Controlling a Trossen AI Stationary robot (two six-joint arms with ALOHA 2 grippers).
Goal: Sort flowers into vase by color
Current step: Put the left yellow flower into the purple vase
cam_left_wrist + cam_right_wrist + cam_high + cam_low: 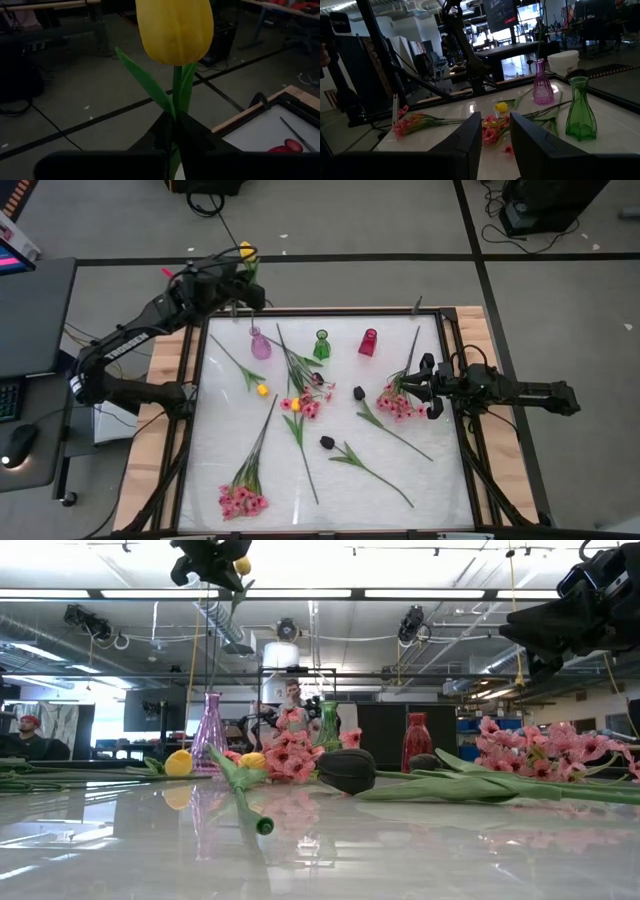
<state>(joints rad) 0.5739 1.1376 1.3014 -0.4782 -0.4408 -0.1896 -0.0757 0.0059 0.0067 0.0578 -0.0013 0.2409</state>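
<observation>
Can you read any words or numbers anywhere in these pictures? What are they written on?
"TROSSEN": white letters along the left arm, just readable in the high view.
Screens in the room beyond the table, in the right wrist view: too blurred to read.
Nothing can be read on the vases, the flowers or the table.

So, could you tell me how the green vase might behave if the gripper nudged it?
The green vase looks like glass, so probably fragile and slippery. Its narrow neck above a wider base suggests a high push could tip it. The glossy table might let it slide instead.
</observation>
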